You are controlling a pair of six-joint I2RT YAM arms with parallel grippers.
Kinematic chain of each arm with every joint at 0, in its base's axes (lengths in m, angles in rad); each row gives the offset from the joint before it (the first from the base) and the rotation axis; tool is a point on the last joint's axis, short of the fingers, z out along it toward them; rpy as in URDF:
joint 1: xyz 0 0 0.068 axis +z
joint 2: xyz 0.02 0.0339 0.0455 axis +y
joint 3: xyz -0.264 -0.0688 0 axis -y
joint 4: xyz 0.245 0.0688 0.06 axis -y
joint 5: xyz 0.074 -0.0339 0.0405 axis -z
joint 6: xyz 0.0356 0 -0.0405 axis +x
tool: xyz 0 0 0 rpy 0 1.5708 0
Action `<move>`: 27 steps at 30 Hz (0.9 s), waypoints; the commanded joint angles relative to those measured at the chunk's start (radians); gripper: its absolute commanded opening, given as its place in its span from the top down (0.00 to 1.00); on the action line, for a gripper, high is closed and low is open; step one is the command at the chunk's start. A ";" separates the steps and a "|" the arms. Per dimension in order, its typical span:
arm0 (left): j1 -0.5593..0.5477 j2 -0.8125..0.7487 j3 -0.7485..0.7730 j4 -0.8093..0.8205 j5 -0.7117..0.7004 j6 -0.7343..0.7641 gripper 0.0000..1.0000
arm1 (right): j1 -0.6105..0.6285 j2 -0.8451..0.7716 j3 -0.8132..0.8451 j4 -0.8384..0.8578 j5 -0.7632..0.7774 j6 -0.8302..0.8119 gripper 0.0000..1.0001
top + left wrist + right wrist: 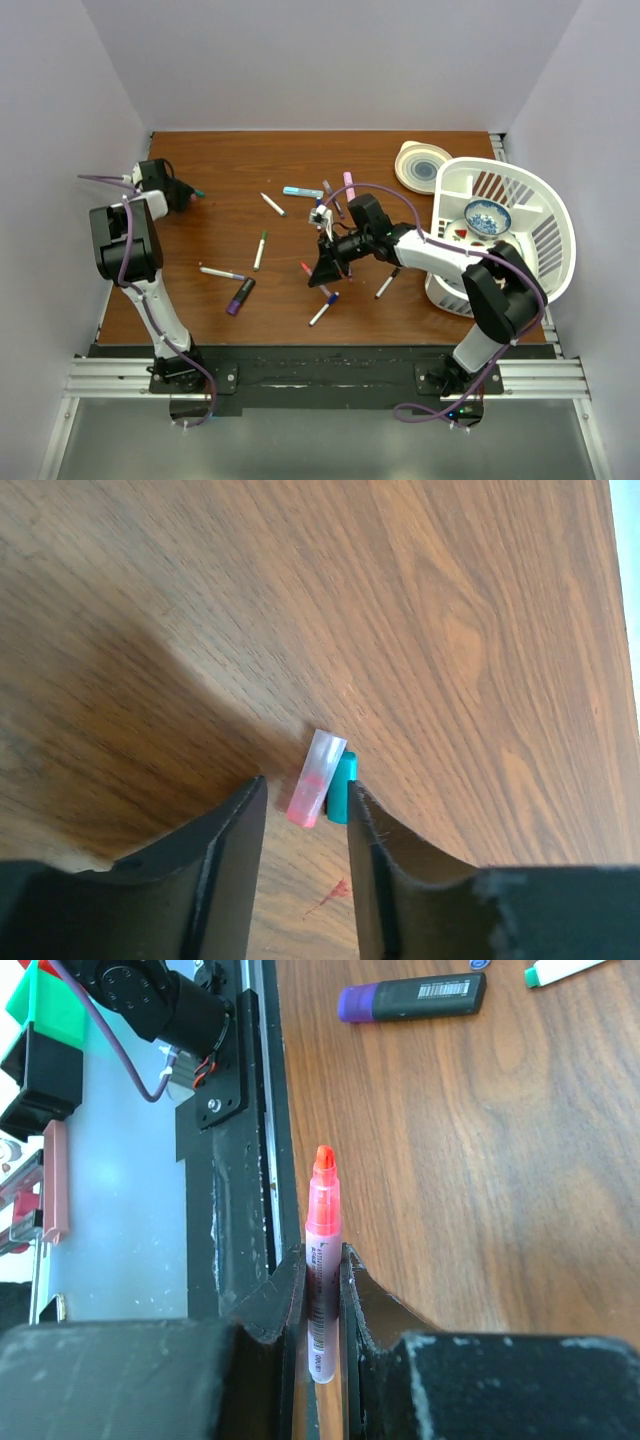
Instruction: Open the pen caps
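Caps, detached: pink-tinted cap (pixel 317 778) & teal cap (pixel 341 788) lie touching, side by side on wood table (pixel 450 630), just ahead of left gripper (pixel 305 785), jaws apart w/ nothing held. Right gripper (pixel 322 1252) clamped on uncapped pink pen (pixel 323 1200), barrel btwn its jaws, tip bare.

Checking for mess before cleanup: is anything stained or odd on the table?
Yes. A small red smear marks the table, seen between the jaws of the left gripper, near a clear pink cap and a teal cap. It looks like stray ink.

R pincer (pixel 318 272) amid pens (pixel 260 250) on tbl (pixel 230 160).
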 commanded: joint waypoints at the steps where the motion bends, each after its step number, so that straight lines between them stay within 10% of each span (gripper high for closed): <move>1: 0.011 0.029 0.018 -0.088 0.020 0.040 0.55 | -0.010 -0.044 0.039 0.002 -0.019 -0.019 1.00; 14: 0.055 -0.323 -0.121 0.057 0.256 0.138 0.30 | -0.011 -0.004 0.146 -0.185 0.320 -0.192 1.00; 27: 0.023 -0.941 -0.496 0.062 0.470 0.410 0.12 | 0.066 0.531 0.913 -0.584 0.708 -0.315 0.98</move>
